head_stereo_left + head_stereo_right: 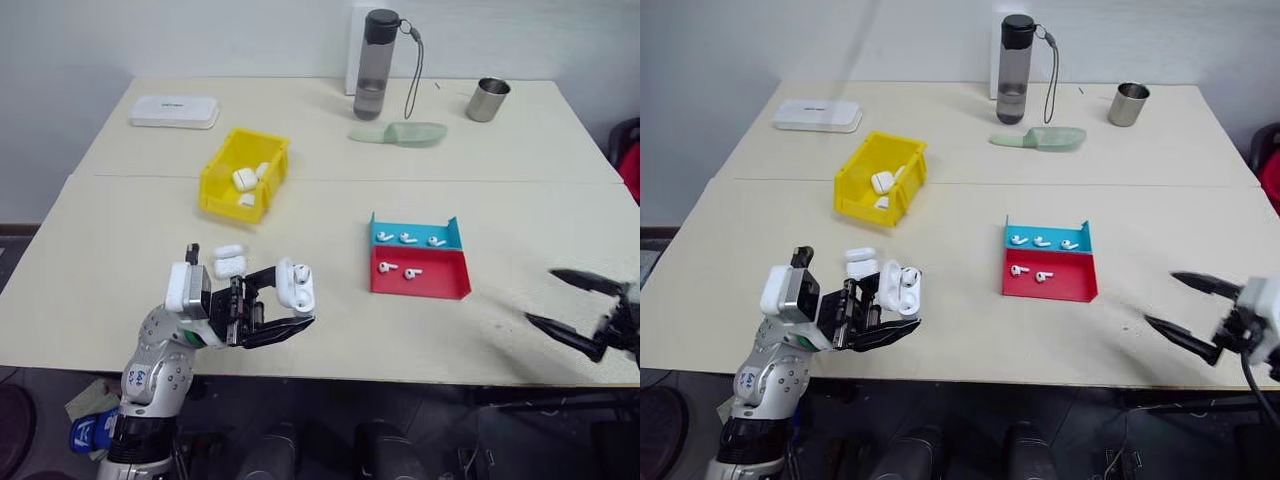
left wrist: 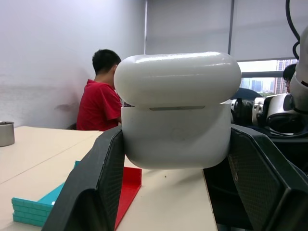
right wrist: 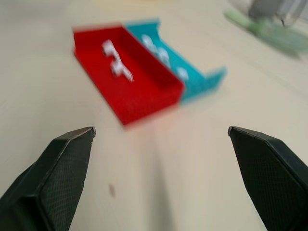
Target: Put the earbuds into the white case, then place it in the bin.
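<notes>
My left gripper [image 1: 294,298] is shut on the white case [image 1: 297,284] and holds it above the table's front left. The lid looks open, with one earbud seated inside. In the left wrist view the case [image 2: 175,130] sits between both fingers. Several loose earbuds [image 1: 408,238] lie in a red-and-blue tray [image 1: 420,290] at centre right. The yellow bin [image 1: 232,205] stands behind my left gripper and holds several white cases. My right gripper [image 1: 575,305] hangs open and empty over the table's right front edge, well right of the tray. Its fingers [image 3: 67,159] stand wide apart.
One more white case lies on the table just behind my left gripper. At the back are a flat white box [image 1: 173,111], a dark bottle [image 1: 377,65], a green scoop [image 1: 398,133] and a metal cup [image 1: 488,99]. A person in a red shirt [image 2: 101,103] sits beyond the table.
</notes>
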Robot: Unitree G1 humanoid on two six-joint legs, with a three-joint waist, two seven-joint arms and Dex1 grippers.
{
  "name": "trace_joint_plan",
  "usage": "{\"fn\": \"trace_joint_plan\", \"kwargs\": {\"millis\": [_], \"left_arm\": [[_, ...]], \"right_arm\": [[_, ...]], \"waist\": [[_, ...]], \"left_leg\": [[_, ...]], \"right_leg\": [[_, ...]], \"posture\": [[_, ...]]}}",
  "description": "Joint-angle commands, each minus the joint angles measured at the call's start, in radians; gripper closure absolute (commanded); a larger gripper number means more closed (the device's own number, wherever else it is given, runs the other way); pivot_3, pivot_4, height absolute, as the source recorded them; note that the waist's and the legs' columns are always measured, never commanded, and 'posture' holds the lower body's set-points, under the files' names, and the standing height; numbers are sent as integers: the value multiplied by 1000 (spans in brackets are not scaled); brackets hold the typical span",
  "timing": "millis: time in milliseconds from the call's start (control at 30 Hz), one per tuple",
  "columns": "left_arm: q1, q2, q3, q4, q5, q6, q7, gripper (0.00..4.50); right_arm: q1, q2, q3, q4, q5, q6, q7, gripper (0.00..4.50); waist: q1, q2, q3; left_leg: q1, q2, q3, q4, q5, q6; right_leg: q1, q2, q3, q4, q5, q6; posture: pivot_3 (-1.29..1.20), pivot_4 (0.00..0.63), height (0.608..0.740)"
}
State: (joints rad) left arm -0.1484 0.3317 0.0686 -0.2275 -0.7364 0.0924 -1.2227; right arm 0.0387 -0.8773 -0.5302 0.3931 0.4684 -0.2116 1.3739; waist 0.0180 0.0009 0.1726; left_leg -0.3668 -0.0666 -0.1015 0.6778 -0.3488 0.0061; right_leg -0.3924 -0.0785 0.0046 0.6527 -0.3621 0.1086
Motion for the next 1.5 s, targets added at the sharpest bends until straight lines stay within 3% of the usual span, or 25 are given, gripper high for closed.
{"fn": "trace_joint_plan", "kwargs": {"millis": [33,133,300,500,667,967,1467,1500], "left_arm": [[6,5,0,-46,0,-21,6,1730],[-1,2,-12,-49,7,-23,18,1730],[-40,-10,-39,-39,19,-23,39,1730],[-75,-35,-64,-15,35,-39,52,1730],[-70,-42,-70,-17,42,-49,58,1730],[-41,-39,-73,-49,50,-60,86,1730],[-20,-39,-87,-71,63,-71,114,1730],[-19,-41,-88,-71,64,-72,114,1730]], "right_arm": [[-44,-47,17,-9,-61,-29,-57,10],[-197,-95,129,-90,-87,138,-105,10],[-572,-129,407,-140,-162,405,-47,10],[-1015,-6,713,126,-412,366,16,10],[-1206,85,856,444,-595,155,-3,1294],[-1352,166,946,740,-764,-25,-13,1294],[-1384,243,961,855,-874,-61,-39,1294],[-1386,244,964,858,-883,-57,-36,1479]], "waist": [[-14,2,0],[-34,4,0],[-34,7,0],[-12,6,0],[4,5,1],[-22,5,1],[-46,5,1],[-46,5,1]], "left_leg": [[0,0,1,0,0,0],[1,1,3,1,0,0],[1,2,1,3,0,-1],[-2,2,-1,0,-1,-2],[-5,0,-3,1,-1,-1],[-8,0,0,1,-1,-2],[-8,0,1,3,-1,-2],[-8,0,1,3,-1,-2]], "right_leg": [[0,0,0,0,0,0],[0,1,2,0,0,0],[0,0,0,1,0,-1],[-4,0,-2,0,0,-1],[-7,-1,-4,0,0,-1],[-15,-1,-3,7,0,-1],[-16,-1,-2,9,0,-1],[-16,-1,-2,9,0,-1]], "posture": [[0,150,740],[0,150,740],[0,150,740],[0,150,740],[0,150,740],[0,150,740],[0,150,740],[0,150,740]]}}
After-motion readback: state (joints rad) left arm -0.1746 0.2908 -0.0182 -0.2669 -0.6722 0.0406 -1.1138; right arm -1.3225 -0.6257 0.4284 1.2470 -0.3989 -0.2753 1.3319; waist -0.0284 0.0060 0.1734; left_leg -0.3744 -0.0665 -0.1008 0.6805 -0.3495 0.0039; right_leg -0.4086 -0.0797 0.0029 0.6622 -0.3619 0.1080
